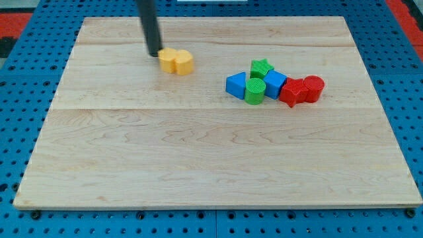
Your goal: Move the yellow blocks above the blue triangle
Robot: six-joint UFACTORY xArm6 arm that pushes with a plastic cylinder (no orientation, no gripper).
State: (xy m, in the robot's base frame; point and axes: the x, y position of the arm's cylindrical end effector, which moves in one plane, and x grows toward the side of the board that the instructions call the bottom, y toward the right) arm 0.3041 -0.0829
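Two yellow blocks (176, 61) sit pressed together as one lump at the upper left of the middle of the wooden board (198, 165); their shapes are hard to make out. My tip (154, 53) is touching the lump's left end. The blue triangle (235, 85) lies to the right of the yellow blocks and a little lower, at the left end of a cluster of blocks. The yellow blocks are apart from that cluster.
The cluster holds a green cylinder (255, 90), a green star (262, 67), a blue cube (274, 84), a red star-like block (292, 92) and a red cylinder (313, 88). Blue pegboard (26, 132) surrounds the board.
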